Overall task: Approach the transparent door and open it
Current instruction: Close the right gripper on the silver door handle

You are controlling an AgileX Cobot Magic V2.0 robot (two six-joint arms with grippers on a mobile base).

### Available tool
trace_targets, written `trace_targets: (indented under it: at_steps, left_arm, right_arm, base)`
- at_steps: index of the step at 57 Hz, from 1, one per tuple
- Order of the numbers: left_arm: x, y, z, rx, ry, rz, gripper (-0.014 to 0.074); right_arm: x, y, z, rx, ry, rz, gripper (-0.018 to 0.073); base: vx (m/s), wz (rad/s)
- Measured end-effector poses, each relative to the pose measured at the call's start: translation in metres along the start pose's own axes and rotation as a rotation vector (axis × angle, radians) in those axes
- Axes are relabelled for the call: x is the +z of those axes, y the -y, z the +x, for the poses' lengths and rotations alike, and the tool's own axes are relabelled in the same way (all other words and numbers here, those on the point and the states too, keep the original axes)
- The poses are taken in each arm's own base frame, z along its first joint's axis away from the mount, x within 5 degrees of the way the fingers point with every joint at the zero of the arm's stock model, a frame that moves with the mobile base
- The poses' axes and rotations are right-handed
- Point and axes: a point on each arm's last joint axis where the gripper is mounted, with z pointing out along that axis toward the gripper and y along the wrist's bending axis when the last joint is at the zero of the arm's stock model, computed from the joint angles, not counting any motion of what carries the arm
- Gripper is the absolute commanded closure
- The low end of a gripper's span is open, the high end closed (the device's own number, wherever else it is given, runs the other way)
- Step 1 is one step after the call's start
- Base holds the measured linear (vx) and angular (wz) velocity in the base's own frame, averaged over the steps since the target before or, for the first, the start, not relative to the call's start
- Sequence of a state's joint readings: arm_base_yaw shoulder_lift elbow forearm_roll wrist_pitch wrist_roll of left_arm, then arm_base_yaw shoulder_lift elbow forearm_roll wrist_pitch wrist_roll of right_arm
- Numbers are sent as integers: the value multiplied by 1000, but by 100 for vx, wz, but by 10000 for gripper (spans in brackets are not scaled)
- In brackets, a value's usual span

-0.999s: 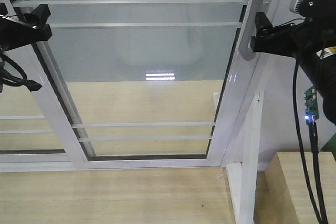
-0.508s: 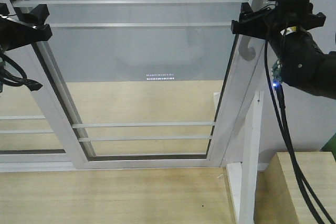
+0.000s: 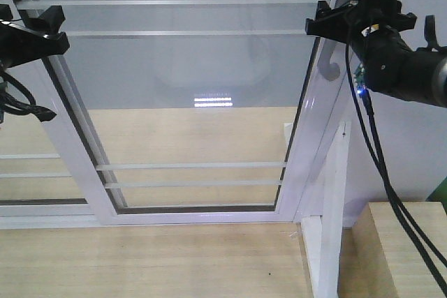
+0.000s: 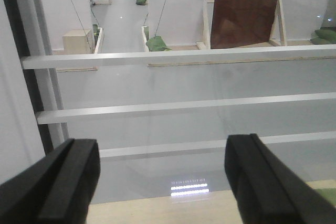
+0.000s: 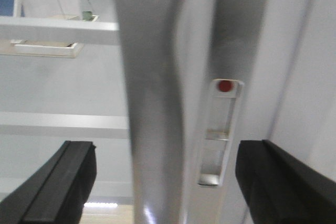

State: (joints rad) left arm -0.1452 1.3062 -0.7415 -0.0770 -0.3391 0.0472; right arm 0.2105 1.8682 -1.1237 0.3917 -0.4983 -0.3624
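The door is filling the middle of the front view, its glass crossed by thin white bars and its frame standing on the pale wooden floor. Its curved grey handle is sitting high on the right edge, just left of a white post. The right gripper is gaping wide with a finger on either side of the handle, not clamping it. The left gripper is facing the glass at the upper left, spread wide and holding nothing.
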Motion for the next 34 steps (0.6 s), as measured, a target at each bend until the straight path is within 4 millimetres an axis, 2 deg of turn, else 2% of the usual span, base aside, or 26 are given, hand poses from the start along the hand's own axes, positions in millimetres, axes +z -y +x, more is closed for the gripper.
trace_targets:
  at_steps: [14, 22, 27, 34]
  left_arm:
    - [0, 0, 0, 0, 0, 0, 4]
    - [0, 0, 0, 0, 0, 0, 4]
    - [0, 0, 0, 0, 0, 0, 4]
    - [0, 0, 0, 0, 0, 0, 4]
  right_arm:
    - [11, -3, 0, -13, 9, -15, -31]
    - [12, -4, 0, -12, 11, -16, 4]
    - [12, -4, 0, -12, 9, -17, 60]
    - [12, -4, 0, -12, 2, -19, 206]
  base:
    - [0, 0]
    - [0, 0]
    - [0, 0]
    - [0, 0]
